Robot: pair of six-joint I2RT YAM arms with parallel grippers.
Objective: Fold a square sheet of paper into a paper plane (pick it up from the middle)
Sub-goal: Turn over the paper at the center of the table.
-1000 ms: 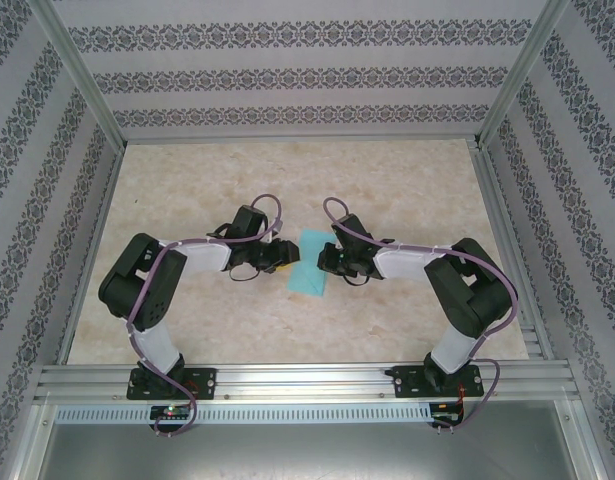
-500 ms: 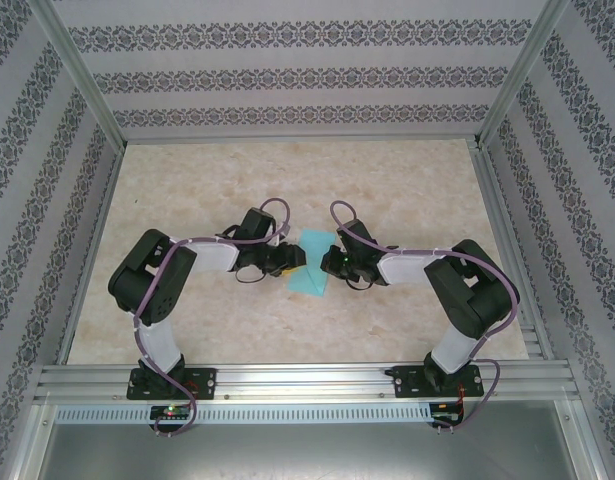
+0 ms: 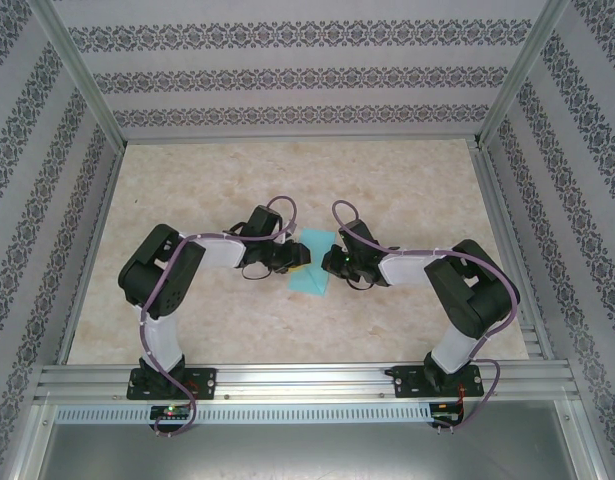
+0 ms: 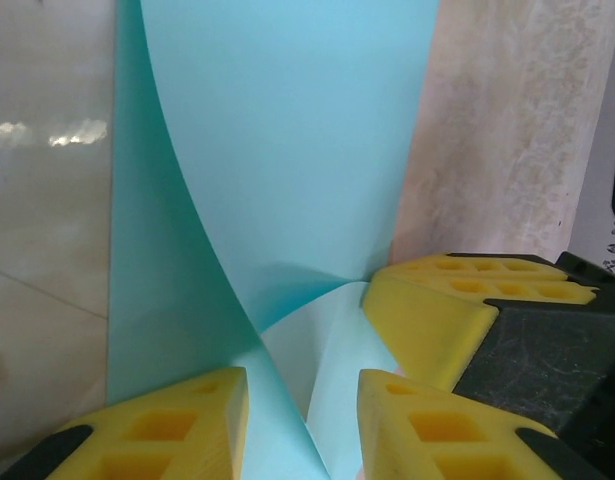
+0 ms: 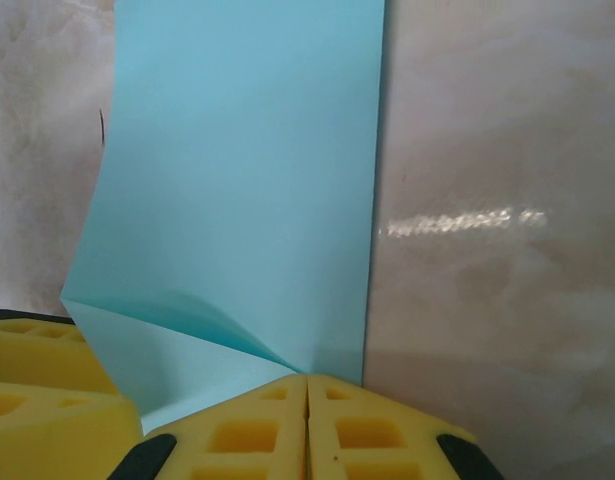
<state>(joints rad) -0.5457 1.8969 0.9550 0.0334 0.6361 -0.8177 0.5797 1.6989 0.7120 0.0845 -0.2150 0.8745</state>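
We see the square sheet of paper [image 3: 312, 275] in the middle of the surface [image 3: 407, 190], right between our two claws. It is light blue-green. Our left arm [image 3: 162, 280] reaches in from the left and our right arm [image 3: 467, 285] reaches in from the right. Both claws meet at the sheet.

Our right claw [image 3: 330, 262] has its two yellow fingers pressed tight together. In the right wrist view, the very tip of this claw [image 5: 307, 385] pinches the near edge of the sheet [image 5: 247, 180]. Small creases run out from that spot. The rest of the sheet stretches away from the claw over the surface, and its right edge is straight. A yellow finger [image 5: 37, 390] of the left claw sits just beside the pinched part, on the left.

Our left claw [image 3: 297, 260] is spread. In the left wrist view, its two yellow fingers [image 4: 177, 430] stand apart, and the sheet [image 4: 287, 150] runs down into the gap between them. Here the sheet bends. One part curls up and over the other part like a soft wave. A yellow finger [image 4: 427, 320] of the right claw comes in from the right, and its tip touches the sheet where the creases meet.
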